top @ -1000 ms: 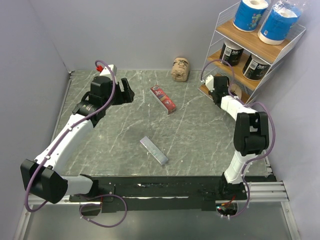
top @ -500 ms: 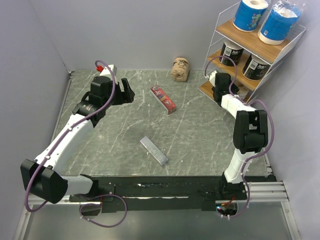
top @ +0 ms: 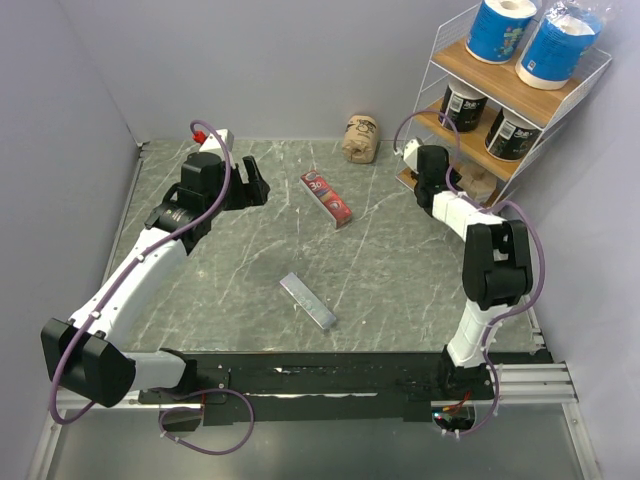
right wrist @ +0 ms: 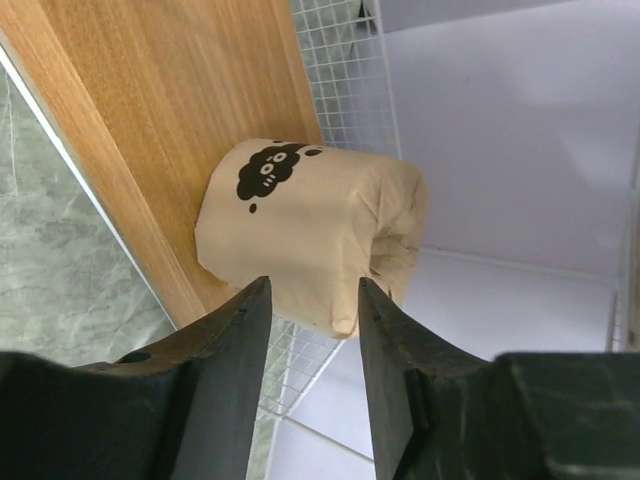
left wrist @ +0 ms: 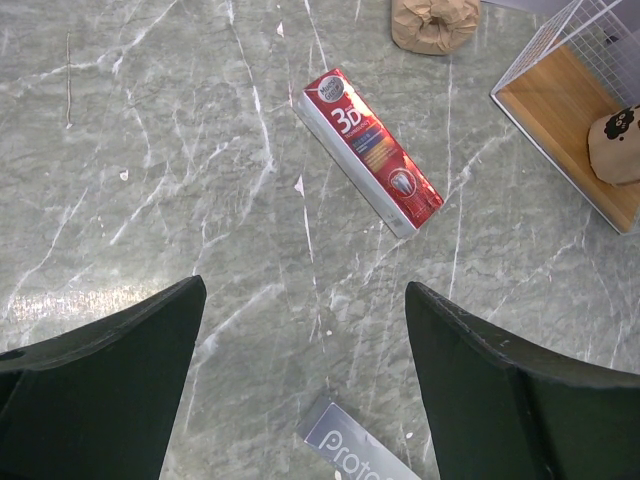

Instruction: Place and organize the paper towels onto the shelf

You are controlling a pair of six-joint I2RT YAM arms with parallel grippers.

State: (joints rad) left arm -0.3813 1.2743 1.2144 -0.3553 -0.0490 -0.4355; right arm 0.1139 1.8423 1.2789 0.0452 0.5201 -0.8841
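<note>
The white wire shelf (top: 530, 95) stands at the back right. Two blue rolls (top: 500, 28) are on its top tier and two black rolls (top: 463, 103) on the middle tier. One tan roll (top: 484, 184) lies on the bottom tier (right wrist: 170, 120); it also shows in the right wrist view (right wrist: 310, 235). A second tan roll (top: 361, 138) lies on the table by the back wall. My right gripper (top: 447, 176) is open and empty, its tips (right wrist: 313, 285) just short of the shelved tan roll. My left gripper (top: 250, 181) is open and empty above the table (left wrist: 305, 288).
A flat red packet (top: 327, 197) lies mid-table, also in the left wrist view (left wrist: 370, 150). A grey bar (top: 308, 301) lies nearer the front (left wrist: 360, 455). Grey walls close in the left, back and right sides. The shelf's bottom corner (left wrist: 560, 120) shows with the tan roll (left wrist: 618, 145).
My right gripper has risen slightly, still by the bottom tier, and the tan roll stays on the shelf. The left arm has not moved.
</note>
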